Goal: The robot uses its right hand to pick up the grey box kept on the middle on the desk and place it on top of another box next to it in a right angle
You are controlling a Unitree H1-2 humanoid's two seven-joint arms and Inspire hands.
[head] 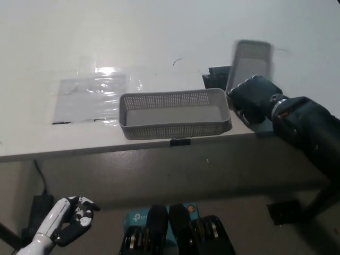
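A grey perforated box (175, 113) lies lengthwise near the desk's front edge in the head view. Just right of it my black right hand (254, 99) is shut on the near end of a second grey box (249, 64), which is low at the desk top, its far end blurred. That box sits low beside the right end of the lying box, apart from it. My white left hand (71, 219) rests low at the lower left, below the desk, fingers curled on nothing.
The white desk (159, 32) fills the upper picture. A glossy plastic sheet (93, 95) lies at its left. A small black object (215, 78) sits behind the lying box. A black clip (180, 142) shows at the desk's front edge.
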